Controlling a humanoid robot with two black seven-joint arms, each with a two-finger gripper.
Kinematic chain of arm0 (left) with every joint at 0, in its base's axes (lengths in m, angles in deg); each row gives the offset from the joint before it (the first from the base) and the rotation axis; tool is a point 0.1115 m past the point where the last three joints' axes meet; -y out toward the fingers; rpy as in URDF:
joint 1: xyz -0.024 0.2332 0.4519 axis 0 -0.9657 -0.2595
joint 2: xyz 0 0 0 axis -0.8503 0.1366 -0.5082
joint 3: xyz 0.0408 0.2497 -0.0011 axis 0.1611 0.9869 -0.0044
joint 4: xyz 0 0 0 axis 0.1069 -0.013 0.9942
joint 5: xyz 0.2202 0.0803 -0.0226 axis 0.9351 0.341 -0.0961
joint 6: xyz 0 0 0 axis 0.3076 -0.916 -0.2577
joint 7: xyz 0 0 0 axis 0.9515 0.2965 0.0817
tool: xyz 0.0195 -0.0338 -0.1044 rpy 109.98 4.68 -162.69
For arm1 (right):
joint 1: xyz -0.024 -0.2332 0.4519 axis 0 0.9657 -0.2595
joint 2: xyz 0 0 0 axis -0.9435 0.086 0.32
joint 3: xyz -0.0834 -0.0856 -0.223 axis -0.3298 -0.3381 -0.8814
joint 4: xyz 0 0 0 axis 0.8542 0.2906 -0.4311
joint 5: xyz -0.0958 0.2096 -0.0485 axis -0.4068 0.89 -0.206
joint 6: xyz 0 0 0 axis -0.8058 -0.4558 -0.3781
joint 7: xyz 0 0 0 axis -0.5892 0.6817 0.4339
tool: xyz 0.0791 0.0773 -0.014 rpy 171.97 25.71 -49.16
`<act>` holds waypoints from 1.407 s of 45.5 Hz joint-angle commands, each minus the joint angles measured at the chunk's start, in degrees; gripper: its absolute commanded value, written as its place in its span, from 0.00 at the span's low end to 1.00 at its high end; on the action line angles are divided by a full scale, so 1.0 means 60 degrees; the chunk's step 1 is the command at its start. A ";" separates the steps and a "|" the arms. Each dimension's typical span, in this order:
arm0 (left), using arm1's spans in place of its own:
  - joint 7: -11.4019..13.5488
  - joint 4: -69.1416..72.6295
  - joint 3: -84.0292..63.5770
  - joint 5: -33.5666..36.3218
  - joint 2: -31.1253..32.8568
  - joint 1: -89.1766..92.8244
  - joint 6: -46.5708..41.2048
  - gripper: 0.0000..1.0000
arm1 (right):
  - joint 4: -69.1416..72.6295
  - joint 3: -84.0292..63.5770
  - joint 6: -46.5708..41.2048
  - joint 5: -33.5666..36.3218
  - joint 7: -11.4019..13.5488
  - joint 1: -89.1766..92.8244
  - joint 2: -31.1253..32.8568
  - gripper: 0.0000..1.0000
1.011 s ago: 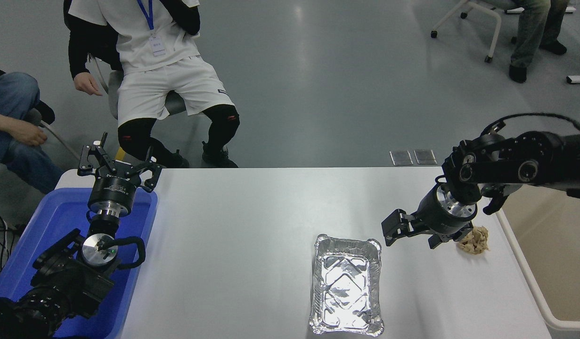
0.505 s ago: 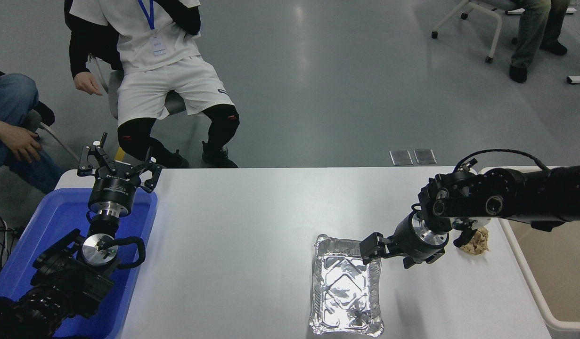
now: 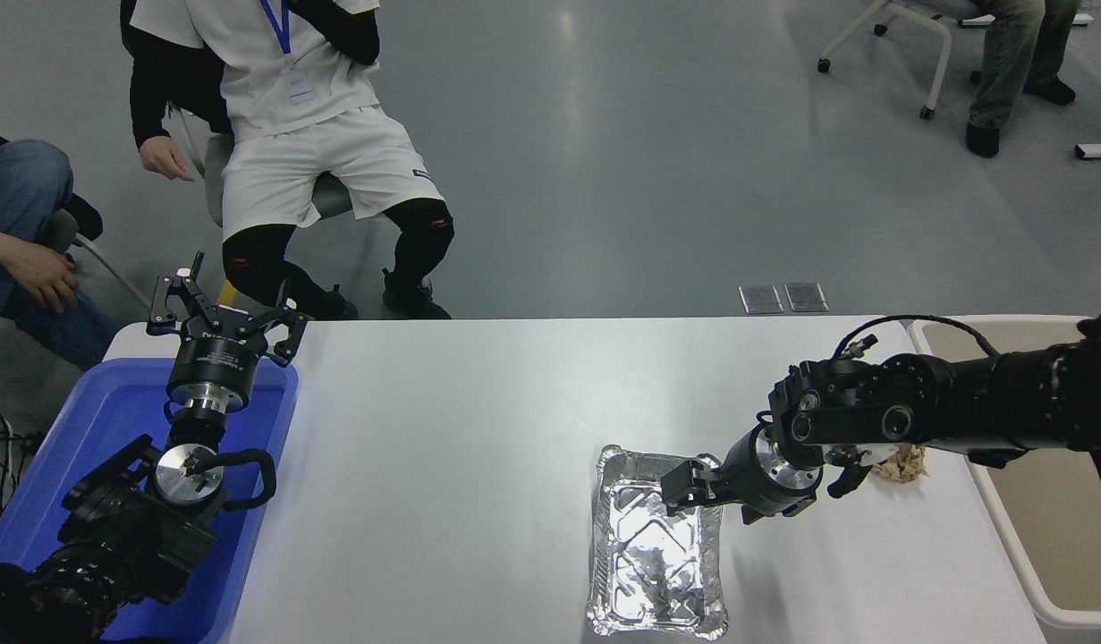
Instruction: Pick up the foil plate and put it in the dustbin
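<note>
The foil plate is set on the table, toward its near right. A paper wad is placed to its right, nearer the dustbin (positioned off the table's right edge). A bin is positioned at the left edge.

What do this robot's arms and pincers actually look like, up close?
Both arms are black and chunky, built from rounded joint housings. Each wrist has a shiny silver metal ring behind a black cylinder. The left pincer has thin black linkage fingers spread like a claw. The right pincer has blocky black fingers. Black cables loop out beside each wrist, and a round silver cap sits on a left arm joint.
</note>
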 commanded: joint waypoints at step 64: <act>0.0000 0.0000 0.0000 -0.0005 0.0000 0.0000 0.0000 0.99 | 0.1123 -0.0390 0.0365 0.0047 0.0000 -0.0102 0.0384 0.00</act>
